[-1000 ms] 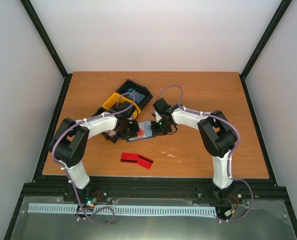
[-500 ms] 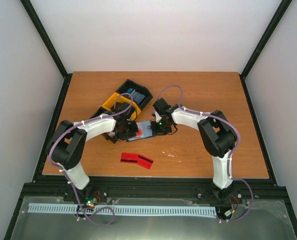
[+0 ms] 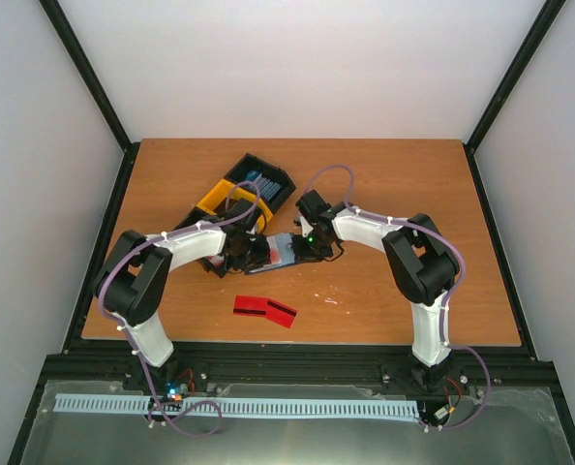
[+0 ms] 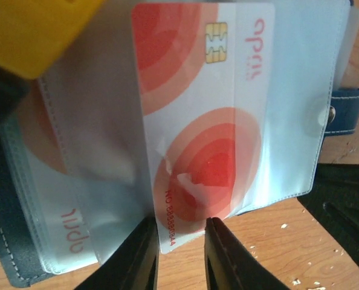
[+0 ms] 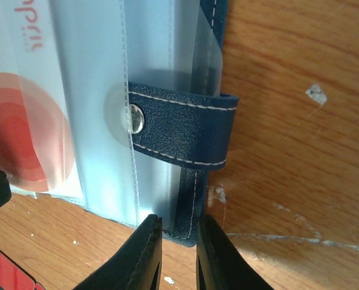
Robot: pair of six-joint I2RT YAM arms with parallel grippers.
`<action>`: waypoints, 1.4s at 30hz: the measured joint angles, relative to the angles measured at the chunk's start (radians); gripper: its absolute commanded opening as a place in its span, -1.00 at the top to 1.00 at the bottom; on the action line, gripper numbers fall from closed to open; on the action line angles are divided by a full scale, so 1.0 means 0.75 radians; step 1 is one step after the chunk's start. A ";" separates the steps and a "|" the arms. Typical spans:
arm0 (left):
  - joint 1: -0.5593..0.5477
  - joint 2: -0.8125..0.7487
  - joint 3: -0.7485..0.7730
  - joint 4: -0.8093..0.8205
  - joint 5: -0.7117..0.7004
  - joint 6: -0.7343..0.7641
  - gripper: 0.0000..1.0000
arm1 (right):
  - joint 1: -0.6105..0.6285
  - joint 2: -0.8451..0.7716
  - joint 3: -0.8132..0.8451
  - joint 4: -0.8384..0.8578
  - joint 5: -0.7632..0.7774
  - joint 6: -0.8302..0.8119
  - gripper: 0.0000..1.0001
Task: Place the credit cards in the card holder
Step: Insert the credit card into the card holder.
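The navy card holder [image 3: 282,254] lies open on the table between both grippers, its clear sleeves up. In the left wrist view a white-and-red credit card [image 4: 197,121] with a chip sits partly inside a clear sleeve [image 4: 300,90]. Its near corner sticks out between the fingers of my left gripper [image 4: 182,226], which is partly open. My right gripper [image 5: 178,226] is partly open over the near corner of the holder [image 5: 191,199], below the snap tab [image 5: 185,130]. Two red cards with dark stripes [image 3: 265,310] lie loose near the front edge.
A black bin [image 3: 260,182] and a yellow bin [image 3: 222,199] stand just behind the left gripper [image 3: 252,254]. The yellow bin's rim [image 4: 28,30] shows close above the holder's left side. A red card's corner [image 5: 4,272] shows at the right wrist view's lower left.
My left gripper has shifted slightly left and then back right toward the holder. The right arm, the holder and the loose cards have not visibly moved.
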State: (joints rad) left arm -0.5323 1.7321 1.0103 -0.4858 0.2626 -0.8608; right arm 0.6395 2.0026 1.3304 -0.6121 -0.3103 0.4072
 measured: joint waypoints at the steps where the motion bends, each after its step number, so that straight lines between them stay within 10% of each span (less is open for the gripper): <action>1: 0.000 0.001 0.000 -0.001 0.006 0.005 0.40 | 0.000 0.000 0.000 0.000 0.000 0.000 0.64; 7: 0.000 0.001 0.036 -0.051 -0.028 0.040 0.09 | 0.000 0.000 0.000 0.000 0.000 0.000 0.64; 42: 0.001 0.190 0.259 -0.088 -0.058 0.134 0.32 | 0.000 0.000 0.001 0.000 0.003 0.000 0.64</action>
State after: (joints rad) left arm -0.5320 1.8748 1.2049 -0.5518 0.2188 -0.7601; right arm 0.6395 2.0026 1.3308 -0.6121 -0.3084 0.4072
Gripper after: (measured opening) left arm 0.322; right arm 0.181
